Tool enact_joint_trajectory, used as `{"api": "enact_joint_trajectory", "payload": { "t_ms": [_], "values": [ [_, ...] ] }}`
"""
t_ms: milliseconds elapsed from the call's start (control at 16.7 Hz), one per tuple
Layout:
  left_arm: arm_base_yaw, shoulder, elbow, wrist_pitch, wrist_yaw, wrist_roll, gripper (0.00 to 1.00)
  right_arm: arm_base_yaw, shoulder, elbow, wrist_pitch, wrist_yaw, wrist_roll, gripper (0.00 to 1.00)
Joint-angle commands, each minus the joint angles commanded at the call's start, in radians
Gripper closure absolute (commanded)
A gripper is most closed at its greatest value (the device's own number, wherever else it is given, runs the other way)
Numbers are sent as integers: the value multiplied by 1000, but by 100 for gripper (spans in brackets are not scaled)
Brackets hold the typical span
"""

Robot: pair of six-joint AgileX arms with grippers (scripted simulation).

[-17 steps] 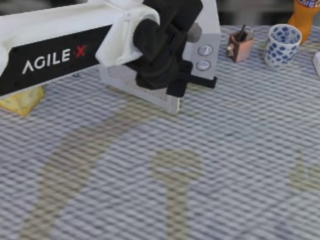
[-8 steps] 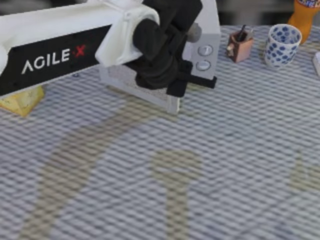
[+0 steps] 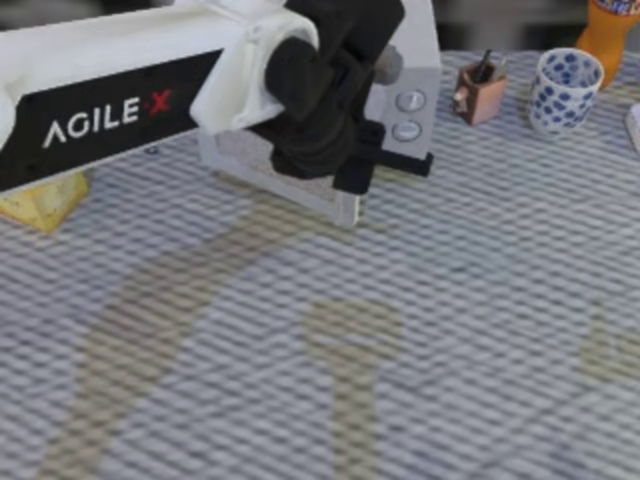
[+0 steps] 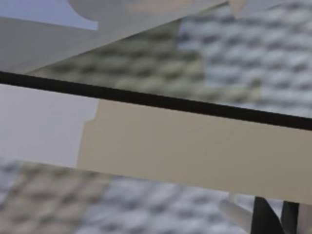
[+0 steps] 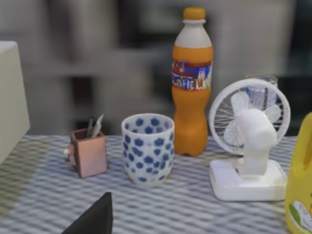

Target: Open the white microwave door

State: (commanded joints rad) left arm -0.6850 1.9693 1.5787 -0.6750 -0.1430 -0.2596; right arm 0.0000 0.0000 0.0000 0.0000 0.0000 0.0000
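Note:
The white microwave (image 3: 415,60) stands at the back middle of the table, its two silver knobs (image 3: 408,114) showing on the right panel. Its door (image 3: 250,165) is swung out a little from its left hinge, the free edge (image 3: 347,207) nearest the front. My left arm reaches over it from the left, and the left gripper (image 3: 375,170) is shut on that free edge. In the left wrist view the door (image 4: 195,146) fills the picture, with black fingertips (image 4: 262,219) close together. My right gripper (image 5: 97,219) is out of the top view, off to the right, facing the cup, orange bottle and fan.
A pink pen holder (image 3: 481,90), a blue-patterned cup (image 3: 565,90) and an orange bottle (image 3: 610,30) stand at the back right. A white fan (image 5: 248,146) and a yellow bottle (image 5: 300,185) are beside them. A yellow object (image 3: 45,200) lies at the left.

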Motion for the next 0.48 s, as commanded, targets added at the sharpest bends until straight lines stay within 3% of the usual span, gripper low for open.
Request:
{"api": "enact_joint_trajectory", "payload": {
  "t_ms": [480],
  "values": [
    [34,-88,-114,46,63,126,100,0,0,0,0,0,0,0]
  ]
}}
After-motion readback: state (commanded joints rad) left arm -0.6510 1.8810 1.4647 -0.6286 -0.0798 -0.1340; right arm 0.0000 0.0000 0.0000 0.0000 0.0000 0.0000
